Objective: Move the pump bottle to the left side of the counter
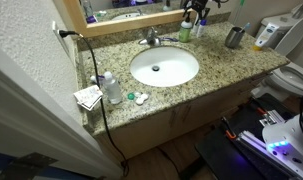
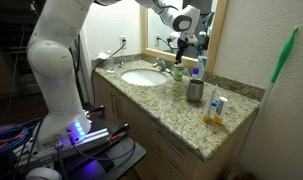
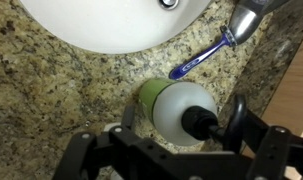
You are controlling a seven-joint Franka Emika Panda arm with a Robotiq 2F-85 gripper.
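The pump bottle (image 3: 151, 93) stands on the granite counter (image 3: 41, 90) behind the sink, green-bodied with a pale shoulder and a dark pump head. My gripper (image 3: 181, 120) is right above it, one finger on each side, open and not pressing on it. In both exterior views the gripper (image 1: 196, 12) (image 2: 181, 42) hangs over the green bottle (image 1: 185, 31) (image 2: 177, 68) at the back of the counter (image 1: 221, 62) (image 2: 171, 112) near the mirror. The bottle's lower part is hidden in the wrist view.
The white sink basin (image 1: 164, 67) and chrome faucet (image 1: 149, 38) lie beside the bottle. A blue toothbrush (image 3: 201, 58) lies close by. A taller bottle (image 1: 199, 27), a metal cup (image 1: 234, 37) and a clear white-capped bottle (image 1: 111, 88) also stand on the counter.
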